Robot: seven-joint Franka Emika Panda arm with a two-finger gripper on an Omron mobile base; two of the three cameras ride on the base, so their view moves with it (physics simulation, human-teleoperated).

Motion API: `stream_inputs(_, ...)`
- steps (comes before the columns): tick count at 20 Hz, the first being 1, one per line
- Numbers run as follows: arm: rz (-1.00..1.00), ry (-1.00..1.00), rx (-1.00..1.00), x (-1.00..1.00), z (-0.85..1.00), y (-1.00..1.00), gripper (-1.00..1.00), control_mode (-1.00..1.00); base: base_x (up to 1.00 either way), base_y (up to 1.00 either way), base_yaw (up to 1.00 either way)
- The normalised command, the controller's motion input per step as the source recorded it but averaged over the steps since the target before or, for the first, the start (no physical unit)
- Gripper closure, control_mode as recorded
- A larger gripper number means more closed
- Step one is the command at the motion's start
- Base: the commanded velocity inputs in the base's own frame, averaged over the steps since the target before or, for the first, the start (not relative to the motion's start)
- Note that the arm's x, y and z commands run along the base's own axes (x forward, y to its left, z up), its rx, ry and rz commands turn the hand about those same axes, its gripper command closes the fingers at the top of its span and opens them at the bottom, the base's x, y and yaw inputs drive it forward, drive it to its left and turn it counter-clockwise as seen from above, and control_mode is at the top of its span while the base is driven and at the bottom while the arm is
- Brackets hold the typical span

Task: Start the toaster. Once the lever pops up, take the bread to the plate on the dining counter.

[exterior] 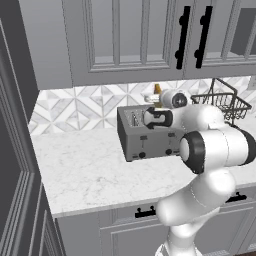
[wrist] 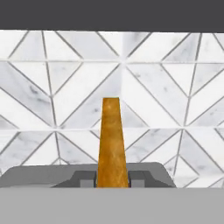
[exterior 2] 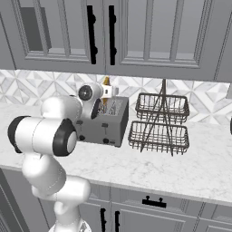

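text: none readable | labels: none readable | toaster (exterior: 150, 137) front: knobs and levers unmarked

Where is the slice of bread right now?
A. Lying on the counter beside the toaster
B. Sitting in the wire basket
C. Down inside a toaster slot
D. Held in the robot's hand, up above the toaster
D: the hand view shows the bread edge-on between the fingers, and the right base view shows it above the toaster.

Even bright render, soft shadows, sharp
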Motion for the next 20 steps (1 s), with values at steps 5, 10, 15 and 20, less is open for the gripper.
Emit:
stream_inputs(5, 0.06, 0.02, -0.02, -0.61, 0.64, -0.2, 1.0, -1.0, 0.0, 0.0, 0.0)
stream_inputs(10, 0.06, -0.01, 0.0, -1.0, 0.12, -0.02, 1.0, -1.0, 0.0, 0.0, 0.0)
stream_inputs(15, 0.07, -0.01, 0.0, -1.0, 0.24, -0.01, 1.0, -1.0, 0.0, 0.0, 0.0)
stream_inputs(20, 0.06, 0.03, -0.01, -1.0, 0.44, -0.11, 1.0, -1.0, 0.0, 0.0, 0.0)
